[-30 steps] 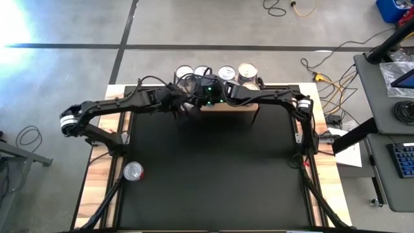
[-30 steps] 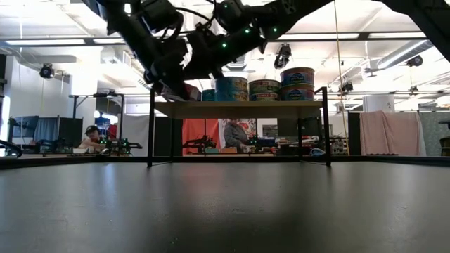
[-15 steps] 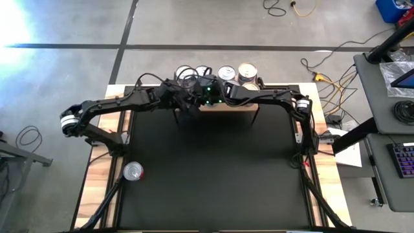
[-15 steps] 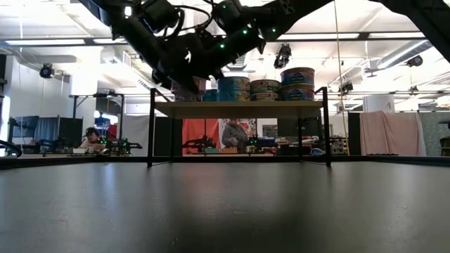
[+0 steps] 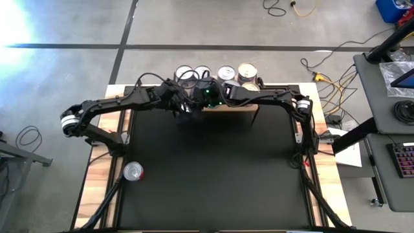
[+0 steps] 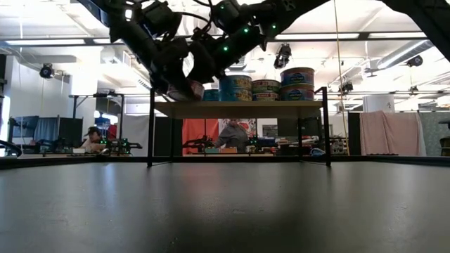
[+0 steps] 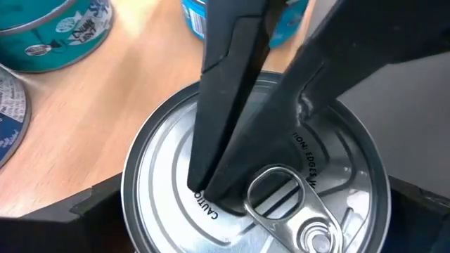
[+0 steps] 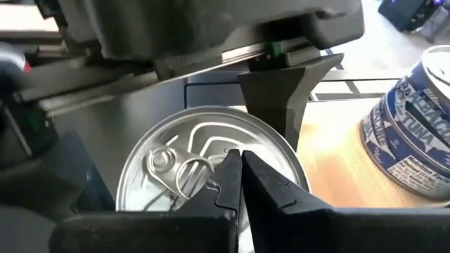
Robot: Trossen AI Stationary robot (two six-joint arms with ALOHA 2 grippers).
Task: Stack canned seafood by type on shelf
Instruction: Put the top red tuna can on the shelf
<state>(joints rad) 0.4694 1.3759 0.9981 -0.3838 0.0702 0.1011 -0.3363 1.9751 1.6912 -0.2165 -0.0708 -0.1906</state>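
A tin with a silver pull-tab top (image 7: 169, 169) and a reddish side label (image 6: 187, 90) sits at the left end of the light-wood shelf (image 6: 239, 107). My left gripper (image 7: 256, 211) stands wide around this tin. My right gripper (image 8: 239, 169) is shut, with its tips on the tin's top. In the high view both grippers (image 5: 184, 105) (image 5: 194, 98) meet over the shelf's left end and hide the tin. Several other tins (image 5: 226, 72) stand on the shelf, some of them stacked (image 6: 297, 83). My left gripper has the tin's round side wall (image 7: 130, 211) between its two fingers, one on each opposite side, slanting down from the table's left and near side. The fingers hide whether the tin's base rests on the shelf. My right gripper presses its shut fingertips (image 7: 211, 190) down on the tin's top (image 8: 211, 151), beside the pull tab. It comes slanting down from the table's right side.
Teal-labelled tins (image 7: 49, 31) stand on the shelf just beyond the held tin, and a blue tuna tin (image 8: 415, 133) is to one side. One red tin (image 5: 132, 171) stands alone near the mat's left edge. The black mat (image 5: 213, 175) takes up the middle of the table.
My left gripper has turned at the wrist and swung a little toward the shelf with the tin. My right gripper has tipped further down over the tin's top. Neither has changed its finger gap.
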